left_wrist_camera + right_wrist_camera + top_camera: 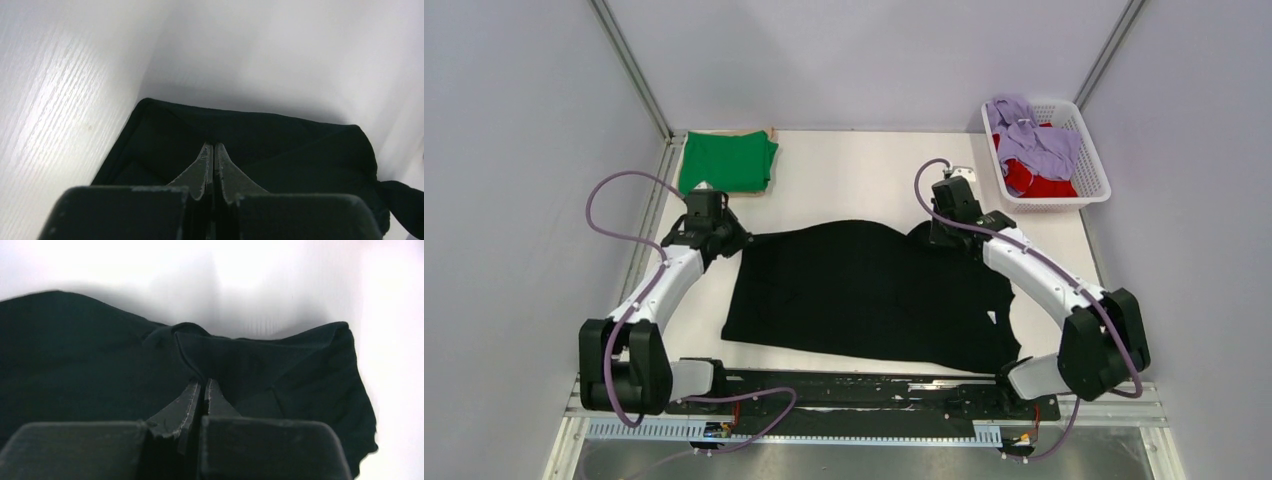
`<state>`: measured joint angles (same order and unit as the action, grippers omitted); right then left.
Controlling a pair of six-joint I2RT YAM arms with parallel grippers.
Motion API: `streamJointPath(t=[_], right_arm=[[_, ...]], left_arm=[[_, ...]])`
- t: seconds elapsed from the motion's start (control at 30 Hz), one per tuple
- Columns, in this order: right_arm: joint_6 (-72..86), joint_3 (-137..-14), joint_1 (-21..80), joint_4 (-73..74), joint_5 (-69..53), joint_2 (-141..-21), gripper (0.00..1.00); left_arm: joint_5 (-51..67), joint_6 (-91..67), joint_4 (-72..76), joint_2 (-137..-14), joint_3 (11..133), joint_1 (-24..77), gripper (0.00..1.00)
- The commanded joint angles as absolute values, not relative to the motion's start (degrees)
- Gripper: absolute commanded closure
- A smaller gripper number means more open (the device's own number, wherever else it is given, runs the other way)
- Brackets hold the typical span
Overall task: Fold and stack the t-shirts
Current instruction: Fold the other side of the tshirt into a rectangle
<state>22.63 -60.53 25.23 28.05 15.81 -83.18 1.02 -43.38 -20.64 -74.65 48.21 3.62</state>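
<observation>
- The black t-shirt (864, 295) lies spread over the middle of the desk (854, 185). It is mostly flat, with its far edge drawn up towards both arms and a bunched fold at its far right corner.
- It looks light, limp and thin. It should sag and drape from any held point and will not keep a crease unless it is laid down and smoothed.
- The best holds are probably the hemmed edges and corners, where doubled cloth gives the fingers more to bite. Two holds well apart along one edge would keep that edge taut for a fold.
- The left gripper (736, 240) sits at the shirt's far left corner. In the left wrist view its fingers are pressed together, apparently pinching a folded edge of the black cloth.
- The right gripper (939, 238) is at the far right corner. Its fingers are likewise closed tight, and their tips meet the rumpled fabric just below a seam.
- The green t-shirt (727, 162) rests already folded at the far left corner of the desk, well apart from the black one. It looks like the natural base for the stack.
- A lavender t-shirt (1034, 140) and a red t-shirt (1034, 180) lie crumpled in the white basket (1094, 185) at the far right, not yet folded.
</observation>
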Motion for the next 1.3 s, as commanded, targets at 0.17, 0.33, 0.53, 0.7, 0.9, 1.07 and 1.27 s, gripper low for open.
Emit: streamJointPath(t=[0.17, 0.33, 0.53, 0.7, 0.9, 1.07, 1.27], right_arm=[[26.7, -56.1, 32.1, 40.6, 20.2, -71.1, 1.0], [30.6, -54.1, 34.4, 46.9, 19.1, -66.5, 1.0], [35.1, -51.0, 36.4, 51.0, 16.0, -61.7, 1.0], [39.0, -46.5, 36.6, 51.6, 9.8, -59.4, 0.97], [44.5, -40.4, 37.8, 53.3, -1.5, -55.4, 0.78], [44.3, -39.4, 39.2, 59.0, -14.6, -46.1, 0.36], [43.4, -45.8, 39.2, 58.5, -5.0, -37.8, 0.0]], left_arm=[[-3.1, -48.6, -22.3, -63.8, 40.1, 3.2, 1.0], [-6.7, -50.8, -25.3, -58.8, 37.5, 3.2, 1.0], [-9.5, -52.2, -27.7, -53.9, 34.6, 3.2, 1.0], [-13.7, -52.7, -30.2, -52.7, 33.3, 3.2, 1.0], [-16.2, -53.4, -30.8, -53.8, 33.7, 3.2, 0.92], [-20.9, -54.8, -34.2, -54.0, 35.9, 3.1, 0.41], [-21.3, -55.4, -35.9, -52.5, 40.1, 3.1, 0.0]])
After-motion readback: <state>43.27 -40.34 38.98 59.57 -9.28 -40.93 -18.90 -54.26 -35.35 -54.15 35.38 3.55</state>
